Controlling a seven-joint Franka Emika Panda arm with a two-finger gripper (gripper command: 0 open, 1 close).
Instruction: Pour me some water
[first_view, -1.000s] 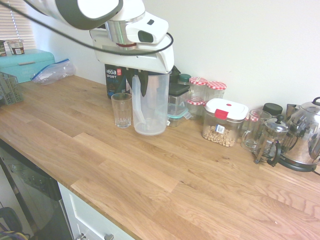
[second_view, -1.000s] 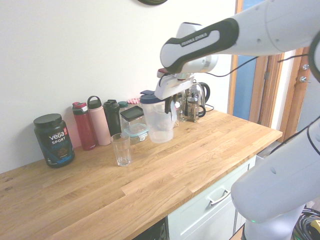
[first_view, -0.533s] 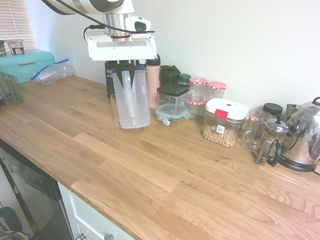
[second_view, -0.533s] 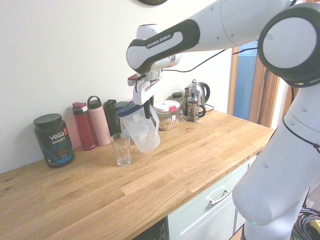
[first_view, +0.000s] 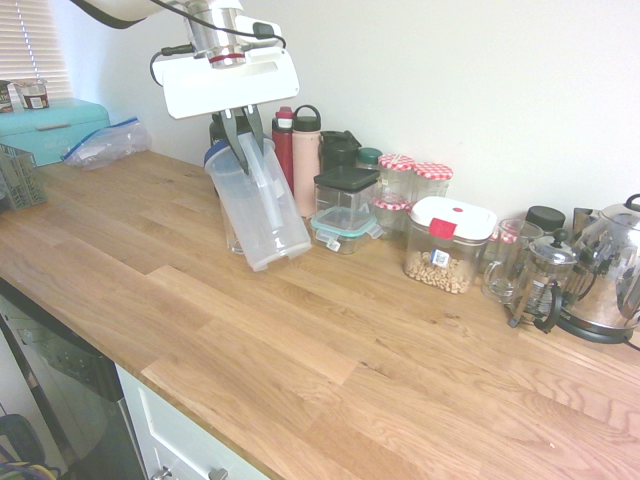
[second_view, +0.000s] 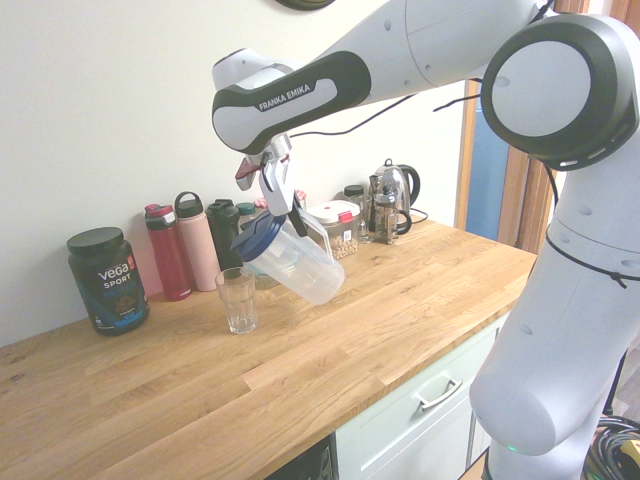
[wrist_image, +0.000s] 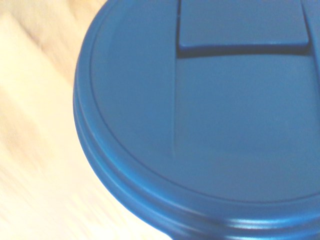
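Tilted clear pitcher (second_view: 300, 268), blue lid (second_view: 259, 236) (rather deep blue), pale handle (second_view: 319, 232)

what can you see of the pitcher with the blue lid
The pitcher is clear, frosted-looking plastic, with a blue lid that has a raised rectangular flap, and a handle down one side. The gripper holds it by the handle, above the counter, tilted with its lid end toward the glass.
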